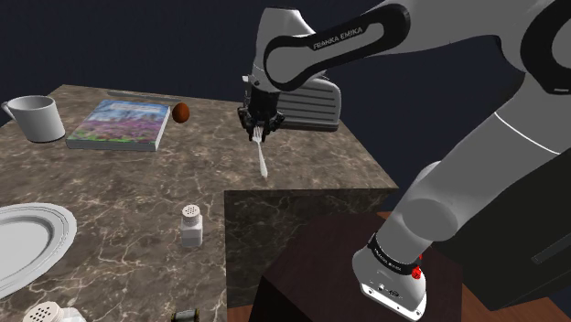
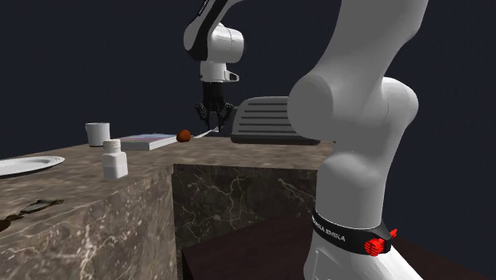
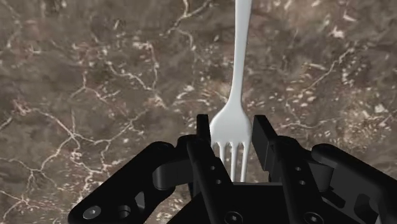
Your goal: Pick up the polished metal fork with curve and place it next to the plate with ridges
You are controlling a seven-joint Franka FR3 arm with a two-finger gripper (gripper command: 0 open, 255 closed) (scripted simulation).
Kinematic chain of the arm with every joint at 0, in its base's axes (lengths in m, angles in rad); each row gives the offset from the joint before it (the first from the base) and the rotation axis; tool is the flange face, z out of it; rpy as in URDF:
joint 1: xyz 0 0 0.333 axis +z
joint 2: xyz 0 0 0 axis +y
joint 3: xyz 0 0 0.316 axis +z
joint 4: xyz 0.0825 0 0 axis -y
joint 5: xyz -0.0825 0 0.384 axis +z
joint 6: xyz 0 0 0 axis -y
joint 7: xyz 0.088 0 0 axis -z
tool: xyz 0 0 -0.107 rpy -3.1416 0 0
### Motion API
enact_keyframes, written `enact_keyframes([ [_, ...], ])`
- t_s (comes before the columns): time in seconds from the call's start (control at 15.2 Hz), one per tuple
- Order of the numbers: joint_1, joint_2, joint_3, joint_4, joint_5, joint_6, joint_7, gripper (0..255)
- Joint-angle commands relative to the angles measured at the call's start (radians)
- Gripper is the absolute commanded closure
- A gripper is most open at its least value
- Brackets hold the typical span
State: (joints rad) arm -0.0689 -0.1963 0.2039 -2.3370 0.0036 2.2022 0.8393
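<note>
**Jaws clamped on the fork's (image 3: 233,130) tine end, well apart from the plate (image 1: 60,222)**

Jaws are closed on the white fork at its head, pressing either side of the tines, and the long handle hangs out past them toward the marbled bench (image 1: 119,197). In the shoulder view the fork dangles well apart from the plate, over the opposite side of the bench. Whether the handle tip touches the stone I cannot tell.

The grip is the weak point, I judge. The hold is at one end, on a narrow curved head, so the handle's weight could swing the fork or let it slip out during the carry. A low carry could drag the handle tip along the bench and twist it loose. Set down too close, the handle could land on the plate's rim rather than beside it.

A white shaker (image 1: 190,225) stands between the fork and the plate, roughly on the straight path, and the hanging handle could knock it over. A book (image 1: 119,125), a brown ball (image 1: 181,112) and a mug (image 1: 35,117) lie beyond the plate along the bench's far edge, out of the way. A grey ribbed rack (image 1: 309,102) sits farther from the plate than the fork.
</note>
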Motion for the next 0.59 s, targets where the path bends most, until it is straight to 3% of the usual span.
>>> enact_keyframes([
  [0.0,0.022,0.015,0.035,0.017,0.0,-0.003,0.059,255],
  [0.53,0.103,0.097,0.159,0.113,-0.022,-0.024,0.277,255],
])
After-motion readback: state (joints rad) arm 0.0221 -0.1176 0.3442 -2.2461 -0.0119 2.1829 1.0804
